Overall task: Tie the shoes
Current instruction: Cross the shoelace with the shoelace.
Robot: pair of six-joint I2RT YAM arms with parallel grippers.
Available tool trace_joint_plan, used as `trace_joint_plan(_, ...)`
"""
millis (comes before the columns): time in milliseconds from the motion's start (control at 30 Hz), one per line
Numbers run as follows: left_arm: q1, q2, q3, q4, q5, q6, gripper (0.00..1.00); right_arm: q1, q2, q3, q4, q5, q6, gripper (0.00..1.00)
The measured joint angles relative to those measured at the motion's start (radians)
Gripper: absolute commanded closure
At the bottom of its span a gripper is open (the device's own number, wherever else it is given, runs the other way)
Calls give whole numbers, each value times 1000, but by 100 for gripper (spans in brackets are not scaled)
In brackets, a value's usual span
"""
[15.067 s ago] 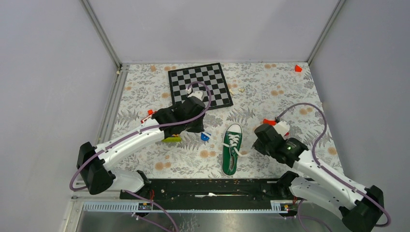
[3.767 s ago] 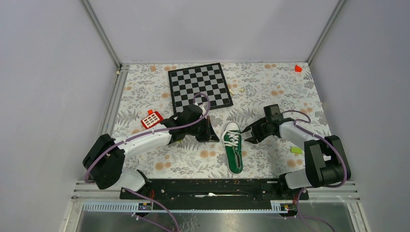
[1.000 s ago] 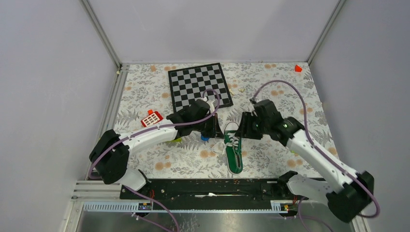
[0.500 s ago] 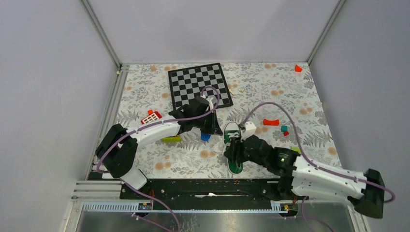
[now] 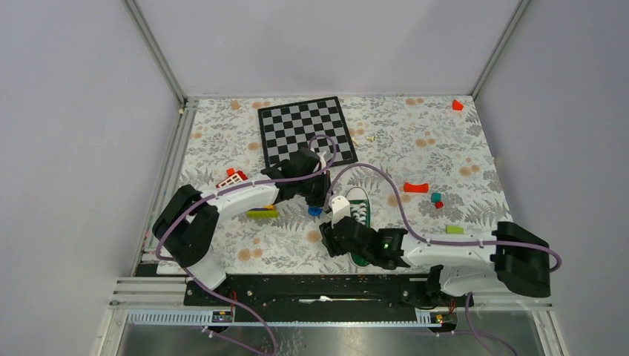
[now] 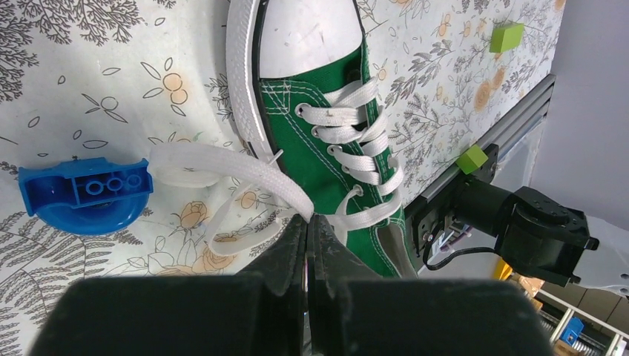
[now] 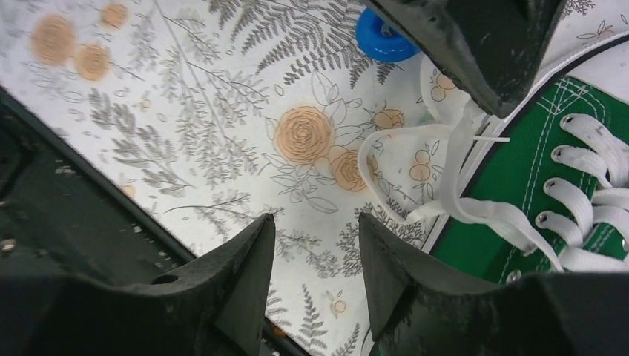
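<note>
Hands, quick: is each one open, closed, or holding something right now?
Left hand: closed, pinching the white lace.
Right hand: open, holding nothing.

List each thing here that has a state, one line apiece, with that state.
Green canvas sneaker: upright on its sole, untied.
White lace: loose, one strand pinched.
Left gripper: shut on the white lace.
Right gripper: open, empty.
Black-and-white chessboard: flat, no pieces.
</note>
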Motion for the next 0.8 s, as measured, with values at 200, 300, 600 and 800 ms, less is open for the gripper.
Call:
trace_joint_plan(200,5,19,4,-5,29,9,100,1,108,6,34,35,-55,45)
trace_joint_plan(300,7,28,6,-5,39,10,100,1,140,7,49,50,-69,44)
trace_joint_plan(600,16,31,6,-8,52,14,100,-10,225,19,107,95,-96,44)
trace_joint_plan(800,32,32,5,-13,31,18,100,-24,283,31,165,121,-113,47)
